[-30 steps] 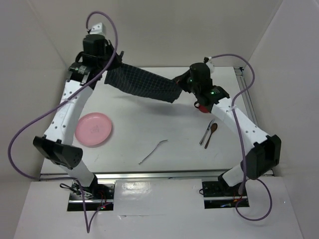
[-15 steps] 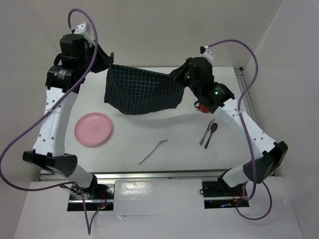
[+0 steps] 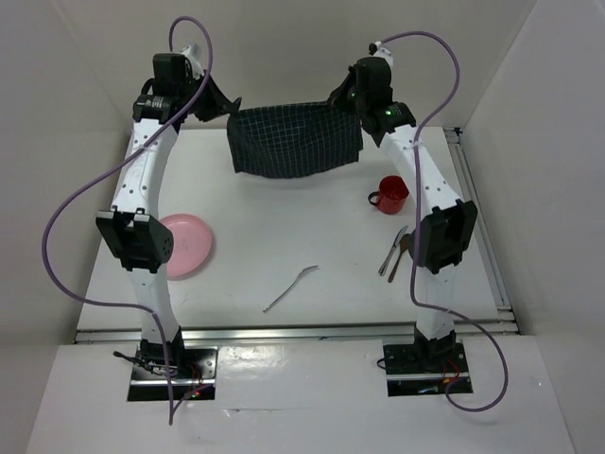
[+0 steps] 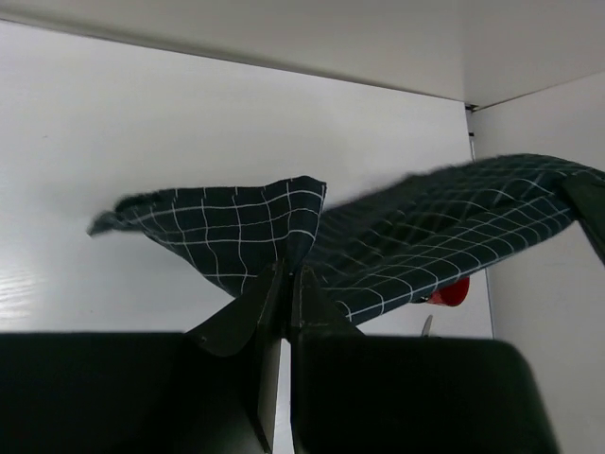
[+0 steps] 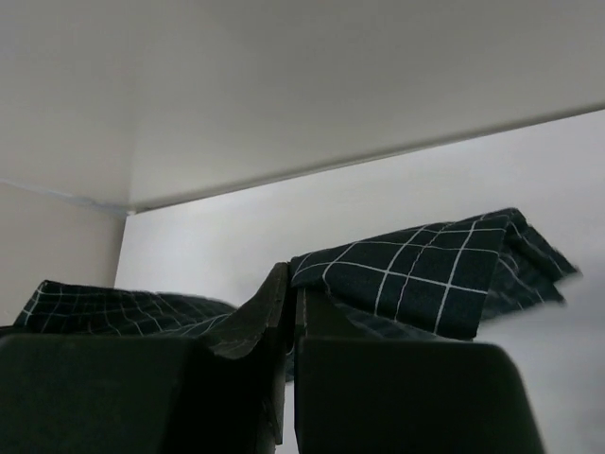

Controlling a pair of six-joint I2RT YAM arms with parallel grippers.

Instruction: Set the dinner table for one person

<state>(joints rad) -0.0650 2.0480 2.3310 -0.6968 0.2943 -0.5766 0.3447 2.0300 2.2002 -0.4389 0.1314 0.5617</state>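
Above matte dinner table (image 3: 284, 241), limp navy cloth (image 3: 295, 142) — white-gridded

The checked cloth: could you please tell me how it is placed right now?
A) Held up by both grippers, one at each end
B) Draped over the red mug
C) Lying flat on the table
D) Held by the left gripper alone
A: the checked cloth hangs stretched between the left gripper and the right gripper, and each wrist view shows its fingers pinched shut on the fabric.

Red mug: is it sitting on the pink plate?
No, the red mug stands on the white tabletop, apart from the round pink plate.
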